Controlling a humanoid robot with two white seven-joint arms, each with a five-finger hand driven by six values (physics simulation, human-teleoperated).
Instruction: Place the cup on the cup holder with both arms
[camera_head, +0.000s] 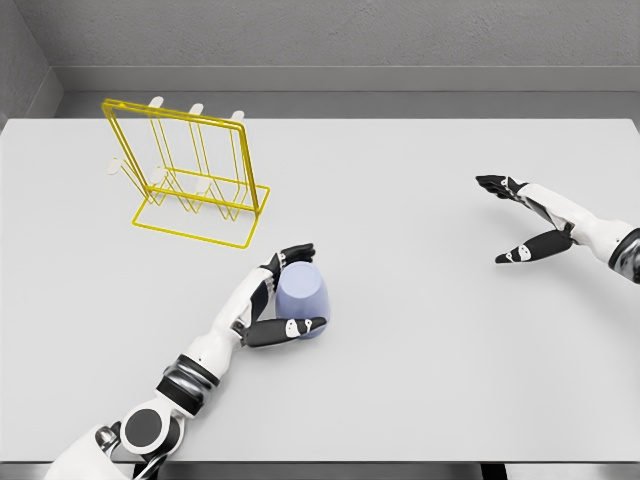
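Left arm enters at 7 o'clock, shoulder joint at the bottom edge, forearm running up toward centre. My left hand (283, 297) is wrapped on the cup (302, 301): fingers (297, 252) curl over its top edge at 12 o'clock of the cup, thumb (290, 329) presses across its lower side at 6 o'clock. Cup sits between thumb and fingers, touching both, palm against its 9 o'clock side. Cup is pale lavender, on the table (400, 380), just below centre of view; appears upside down, wider end toward me, though can't tell for sure.

Cup holder (190, 175) is a yellow wire rack with pale pegs, at 11 o'clock from the cup, upper left of the table. Rack and cup are apart, not touching; my fingertips lie near the rack's front base wire but short of it.

My right hand (520, 220) is at 3 o'clock, well apart from the cup, arm entering from the right edge. Fingers spread, extended toward 9 o'clock, thumb splayed below, holding nothing. Can't tell whether it touches the table or hovers.
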